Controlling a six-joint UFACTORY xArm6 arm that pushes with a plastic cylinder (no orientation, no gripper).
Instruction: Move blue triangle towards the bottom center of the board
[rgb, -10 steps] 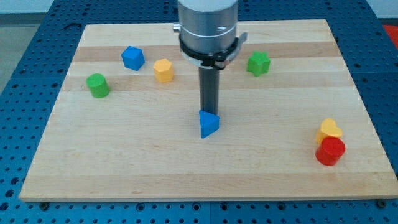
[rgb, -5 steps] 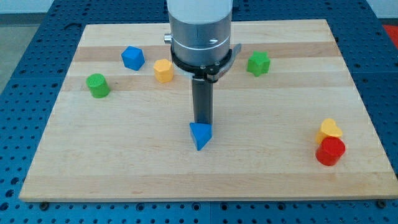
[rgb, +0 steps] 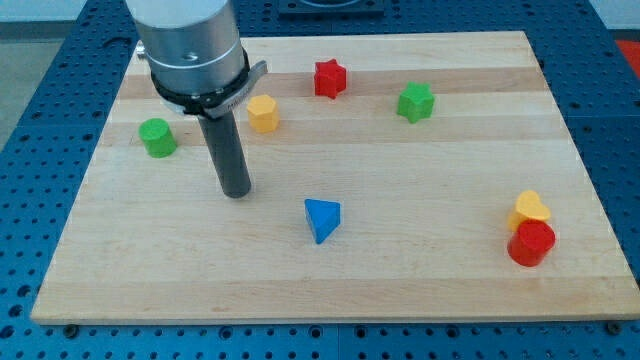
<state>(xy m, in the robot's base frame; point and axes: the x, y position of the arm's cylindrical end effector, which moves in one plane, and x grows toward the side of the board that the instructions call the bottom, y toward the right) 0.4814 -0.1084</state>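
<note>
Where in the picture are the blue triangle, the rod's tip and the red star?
blue triangle (rgb: 321, 219): camera view, centre of its top face.
my tip (rgb: 237, 193): camera view, rod's very end.
red star (rgb: 329, 78): camera view, its middle.

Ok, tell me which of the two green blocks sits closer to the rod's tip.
The green cylinder near the view's left edge. It lies just up and left of my tip, while the green star-shaped block sits far off toward the view's upper right.

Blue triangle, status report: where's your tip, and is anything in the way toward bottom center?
My tip off the blue triangle, at its upper left, not touching. Triangle near board center. Nothing between it and the bottom edge.
</note>
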